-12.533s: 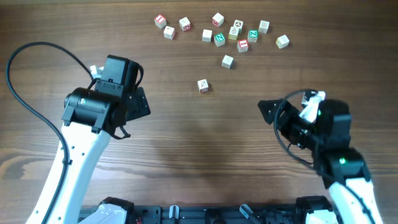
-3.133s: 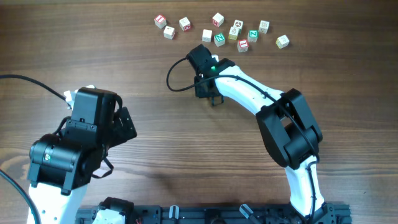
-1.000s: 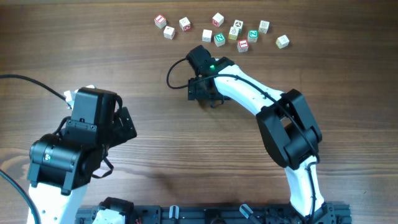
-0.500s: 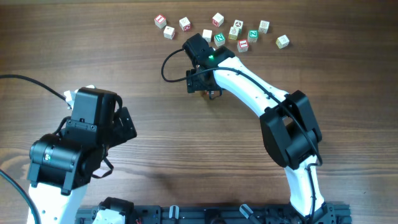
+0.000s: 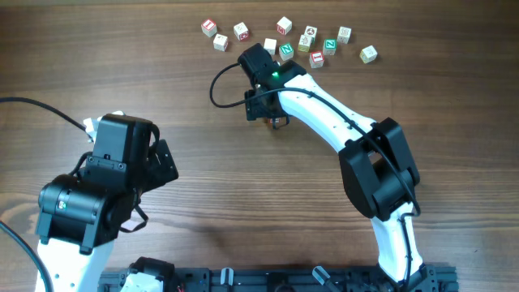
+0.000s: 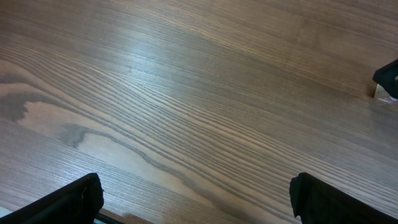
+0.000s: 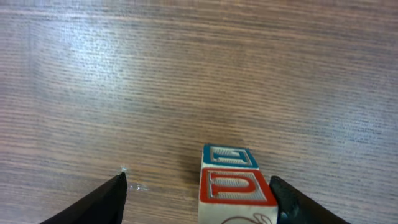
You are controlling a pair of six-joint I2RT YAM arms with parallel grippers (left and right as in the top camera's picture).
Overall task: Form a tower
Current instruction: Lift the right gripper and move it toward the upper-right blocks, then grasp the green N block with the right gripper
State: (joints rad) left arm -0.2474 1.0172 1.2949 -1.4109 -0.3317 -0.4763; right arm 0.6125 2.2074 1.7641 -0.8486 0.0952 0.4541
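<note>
— Black fingers of the right end effector [image 7: 198,190], do they already hold something?
— Not fully. They have come closer together in the last second, but the jaws are not closed: one finger seems to touch the small pale wooden cube with a red letter face [image 7: 236,186], the other stands apart from it.
— And the blue letter face [image 7: 229,157] beyond the red one?
— It is a second one.
— What else has changed?
— The right arm [image 5: 324,101] has moved a long way toward the cluster of loose letter cubes [image 5: 306,40] at the far side of the brown wooden tabletop [image 5: 243,203]. The left end effector [image 6: 194,190] has not moved; it is wide open.
— So the tower?
— No tower shows in the overhead view. I judge one cube has already been set on another.
</note>
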